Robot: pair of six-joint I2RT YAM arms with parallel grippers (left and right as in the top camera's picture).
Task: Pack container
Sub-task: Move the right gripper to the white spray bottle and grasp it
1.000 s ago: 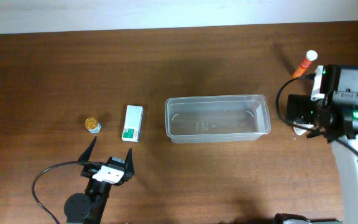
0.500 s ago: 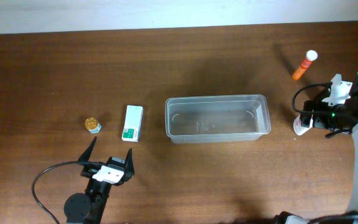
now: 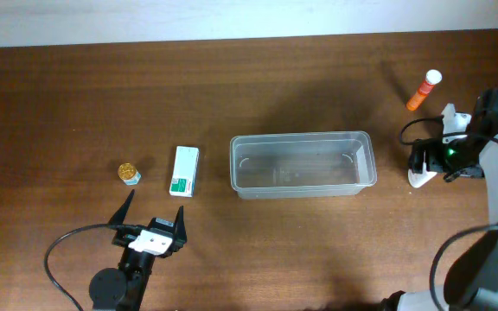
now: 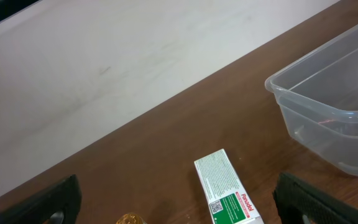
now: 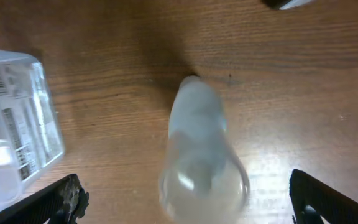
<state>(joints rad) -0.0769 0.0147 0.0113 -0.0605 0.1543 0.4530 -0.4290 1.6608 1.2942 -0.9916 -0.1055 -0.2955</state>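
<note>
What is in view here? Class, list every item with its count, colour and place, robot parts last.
clear rectangular plastic container: one, see-through, table centre, empty
small white-and-green cardboard box: one, white and green, left of the container
small gold-topped jar: one, gold, left of the box
orange tube with white cap: one, orange, far right
white plastic bottle: one, white, right of the container
brown wooden table: one, brown, under everything
left gripper: one, black, open, near the box
right gripper: one, black, open, over the bottle
</note>
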